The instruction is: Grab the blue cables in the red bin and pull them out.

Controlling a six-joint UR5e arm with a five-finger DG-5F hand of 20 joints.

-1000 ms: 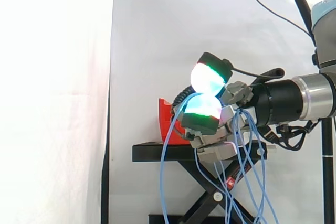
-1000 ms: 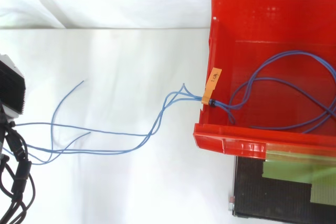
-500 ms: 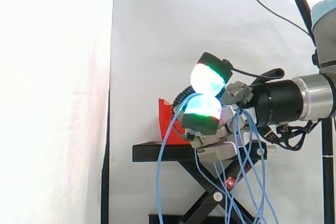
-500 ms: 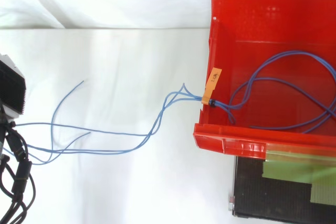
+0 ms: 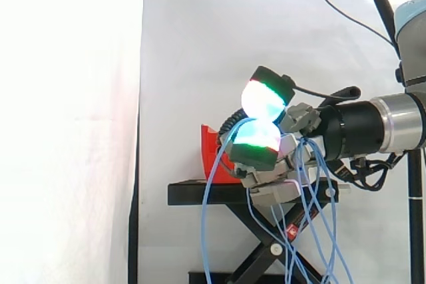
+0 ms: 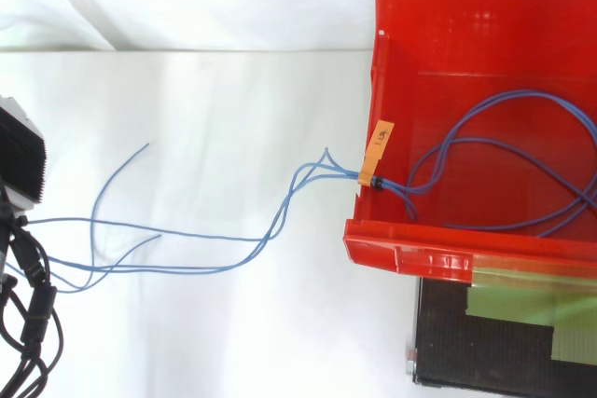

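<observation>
Side view: the robot hand reaches in from the right, level with the red bin, which sits on the black stand. Its fingers are curled, with the glowing white-and-green fingertips pressed together on the blue cables. The strands drape over the robot hand and hang below the stand's top.

Top view: the blue cables loop inside the red bin. They cross its left wall beside an orange tag, then run leftward, well clear of the bin.
</observation>
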